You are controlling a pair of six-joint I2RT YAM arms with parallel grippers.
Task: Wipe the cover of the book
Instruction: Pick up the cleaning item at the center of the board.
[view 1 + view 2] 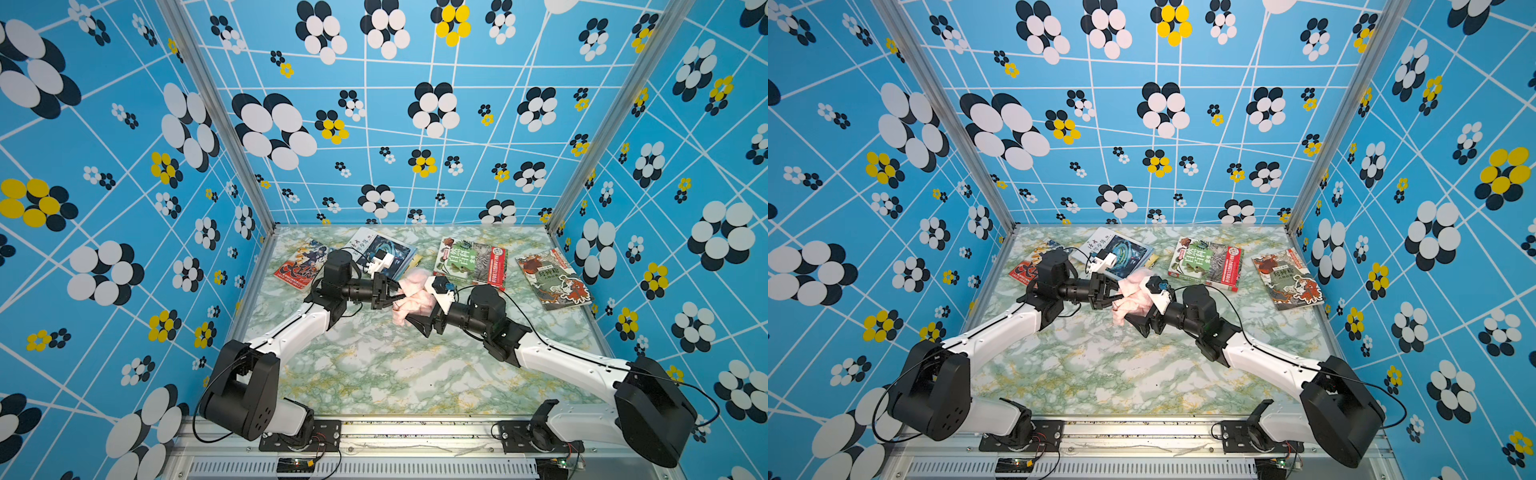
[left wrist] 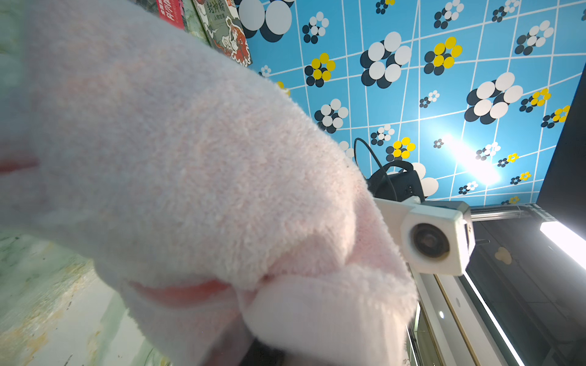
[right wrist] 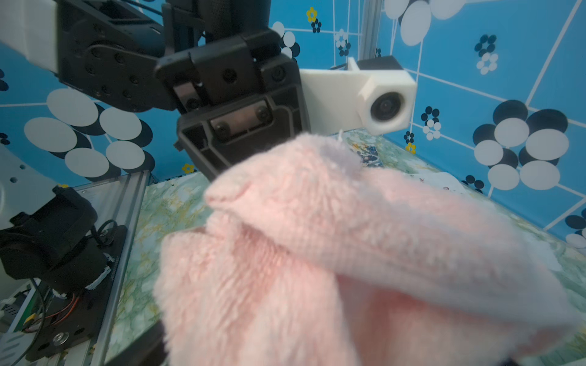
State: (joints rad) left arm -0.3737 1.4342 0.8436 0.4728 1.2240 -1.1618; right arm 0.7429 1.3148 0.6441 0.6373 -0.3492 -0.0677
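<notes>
Several books lie along the back of the marble table: a red one (image 1: 296, 266), a blue one (image 1: 388, 249), a green one (image 1: 471, 259) and one with a red dragon (image 1: 555, 278). A fluffy pink cloth (image 1: 415, 297) hangs above the table's middle, in front of the blue book. My left gripper (image 1: 397, 297) is shut on the cloth's left side. My right gripper (image 1: 417, 313) stands open against the cloth's right side, one dark finger (image 1: 415, 325) showing below it. The cloth (image 2: 190, 158) fills much of the left wrist view. In the right wrist view the cloth (image 3: 317, 253) hides the jaws.
The table (image 1: 374, 374) is boxed in by blue flowered walls at the back and both sides. The two arms meet nose to nose at the table's middle. The left arm's black gripper housing (image 3: 241, 126) and its white camera (image 3: 387, 107) sit just beyond the cloth.
</notes>
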